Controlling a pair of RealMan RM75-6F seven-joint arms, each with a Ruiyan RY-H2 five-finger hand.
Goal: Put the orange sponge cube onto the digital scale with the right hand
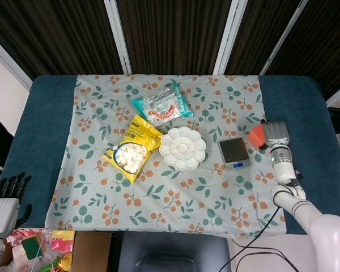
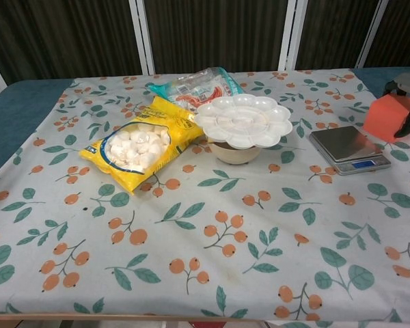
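Head view has the right hand (image 1: pixel 275 134) sitting at the right edge of the floral tablecloth (image 1: pixel 158 192), right up against the orange sponge cube (image 1: pixel 256 135). Its dark fingers wrap the cube's far and right sides in the chest view, so it looks like it's gripping it, though I can't tell for sure how firm the hold is. The cube (image 2: pixel 389 116) is just beside the digital scale (image 2: pixel 348 149), to its right and a bit behind, not on the platform yet. The scale's display glows blue up front.

Left of the scale there's a white flower-shaped palette (image 2: pixel 243 120) sitting on a small bowl, then a yellow bag of marshmallows (image 2: pixel 141 141), and a teal snack packet (image 2: pixel 195 84) behind those.

The left hand (image 1: pixel 5 203) hangs off the table's lower left corner, fingers straight and apart, holding nothing.
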